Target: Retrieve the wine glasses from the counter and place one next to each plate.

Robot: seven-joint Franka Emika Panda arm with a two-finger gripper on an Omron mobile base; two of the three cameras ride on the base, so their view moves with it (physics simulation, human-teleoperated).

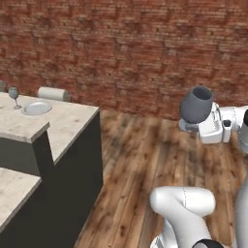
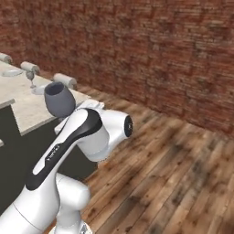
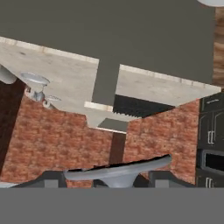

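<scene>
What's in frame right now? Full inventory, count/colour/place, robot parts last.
Squat dark grey stemmed wine glass: 1, dark grey, held in the gripper above the wooden floor, right of the bar top.
Slim clear stemmed wine glass: 1, grey-blue, standing on the bar top beside a plate.
Round pale grey plates: 2, pale grey, on the bar top; second one farther along.
Grey cylindrical rolls: 3 seen, along the bar top's far edge.
Beige speckled bar top: 1, dark base, left side.
Red brick wall: behind.
Brown wooden plank floor: below.
White two-finger gripper: 1, shut on the squat glass's stem and foot.
White arm: 1, foreground.
</scene>
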